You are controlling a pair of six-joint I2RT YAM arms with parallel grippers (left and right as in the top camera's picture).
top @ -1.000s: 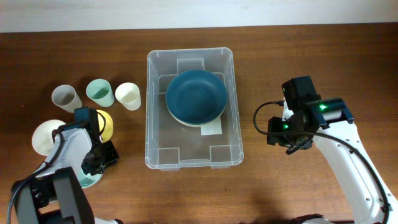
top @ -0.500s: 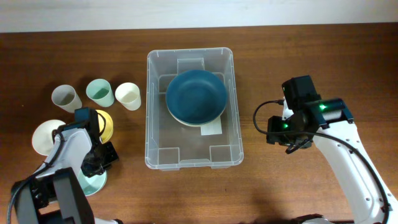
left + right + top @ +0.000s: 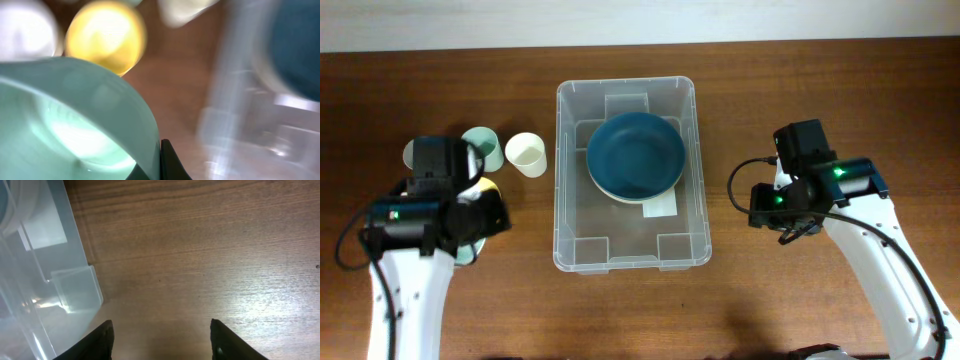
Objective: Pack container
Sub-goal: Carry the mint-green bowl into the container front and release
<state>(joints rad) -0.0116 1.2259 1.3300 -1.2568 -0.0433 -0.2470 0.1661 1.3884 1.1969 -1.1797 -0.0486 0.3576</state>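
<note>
1. The container sits in the middle of the surface. A blue bowl lies in its far half, and its near half has room.
2. It looks like thin, clear plastic, so it is probably light, a little springy in the walls, and smooth enough to slip. If it needs shifting, the moulded rim is the best hold.
3. The left end effector is clamped shut on the rim of a pale green bowl, left of the container.
4. The right end effector stands about half open and empty, over bare wood right of the container.
5. The green bowl is pinched by one edge only, so it may tilt.
</note>
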